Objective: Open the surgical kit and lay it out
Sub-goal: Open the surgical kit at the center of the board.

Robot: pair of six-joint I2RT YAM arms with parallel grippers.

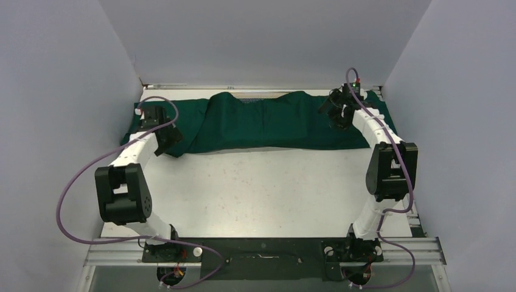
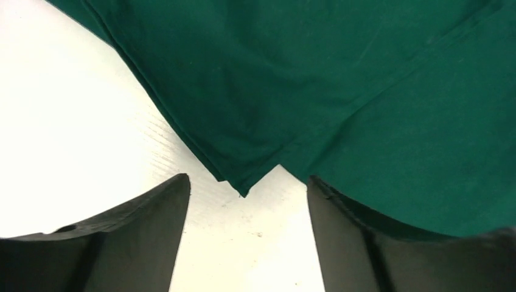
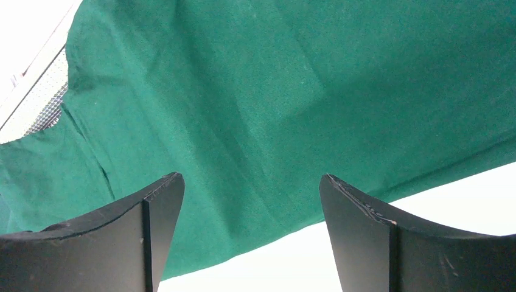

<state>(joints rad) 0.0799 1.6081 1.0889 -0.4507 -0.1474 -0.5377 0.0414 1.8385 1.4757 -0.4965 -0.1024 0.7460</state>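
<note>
The dark green cloth wrap (image 1: 268,121) lies spread along the far side of the table, bulging in the middle over the kit. A sliver of the silver mesh tray (image 1: 258,95) shows at its far edge, and in the right wrist view (image 3: 45,97). My left gripper (image 1: 170,139) is open and empty over the cloth's left near corner (image 2: 243,185), which points between the fingers. My right gripper (image 1: 338,118) is open and empty above the cloth's right part (image 3: 292,109), near its front edge. Forceps, tweezers and gauze packets are hidden.
The white tabletop (image 1: 261,188) lies between the cloth and the arm bases. Grey walls close in the left, right and far sides. The left arm's purple cable (image 1: 79,182) loops out to the left.
</note>
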